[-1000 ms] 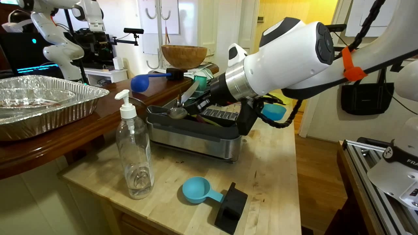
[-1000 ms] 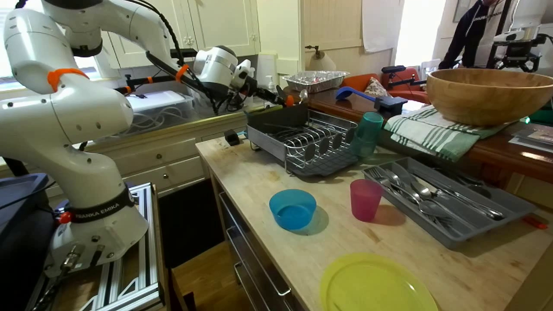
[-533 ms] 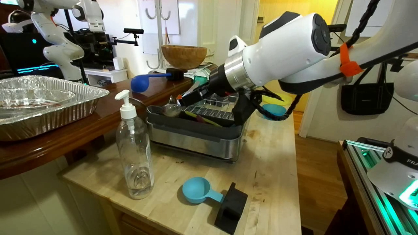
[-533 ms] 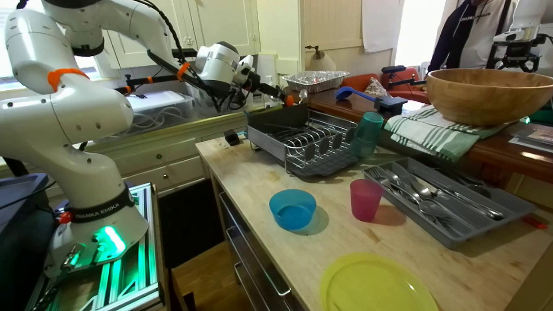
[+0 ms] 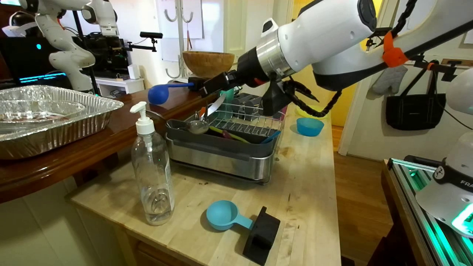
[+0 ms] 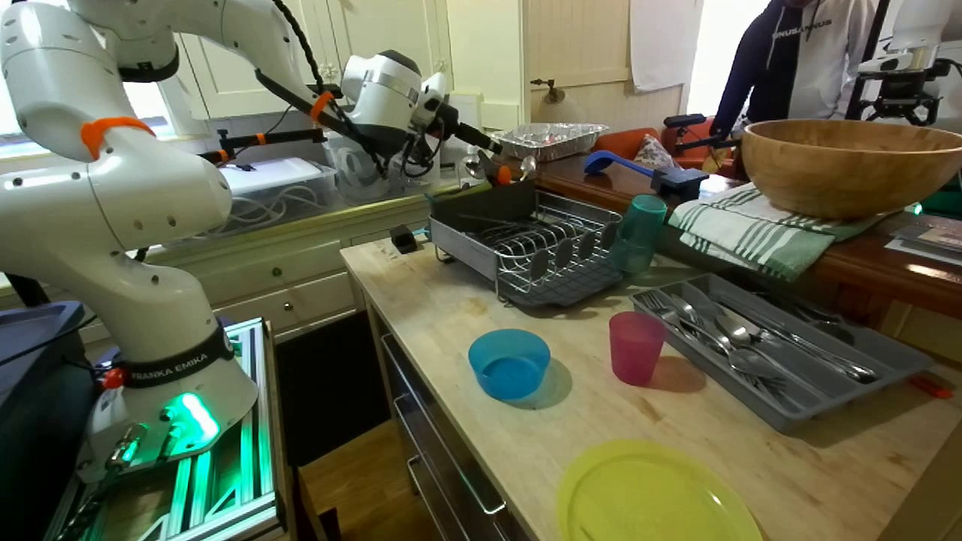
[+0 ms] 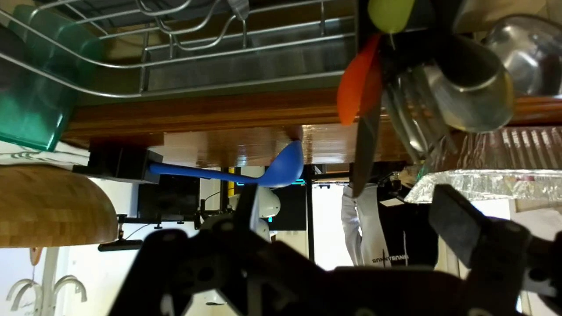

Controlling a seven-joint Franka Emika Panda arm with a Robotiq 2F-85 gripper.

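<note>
1. One black two-fingered gripper (image 7: 351,213) hangs above the utensils, near their upright ends, its two fingers spread wide apart.
2. One long dark-grey plastic caddy (image 5: 221,146) sits along one side of one silver wire dish rack (image 6: 466,252).
3. Standing in the caddy, nearest the gripper: one silver metal knife (image 7: 367,149), blade up; one orange-red utensil end (image 7: 358,83); one silver metal fork (image 7: 412,114); at least one rounded silver spoon (image 7: 472,98).
4. Three coloured handles lean low in it: one lime-green handle (image 5: 240,138), one dark purple handle (image 5: 226,134), one blue handle (image 5: 271,137). I cannot tell the full utensil total.
5. On the pale wooden counter in an exterior view: one clear pump bottle (image 5: 153,177), and one light-blue round scoop (image 5: 223,214) touching one black block (image 5: 261,236).
6. Beyond the rack: one translucent blue bowl (image 6: 509,366), one pink plastic cup (image 6: 636,347), one round yellow plate (image 6: 657,492), one grey cutlery tray (image 6: 894,361) holding several utensils.
7. On the brown ledge: one blue ladle (image 5: 158,94), one large wooden bowl (image 6: 857,165), one large foil pan (image 5: 55,127).
</note>
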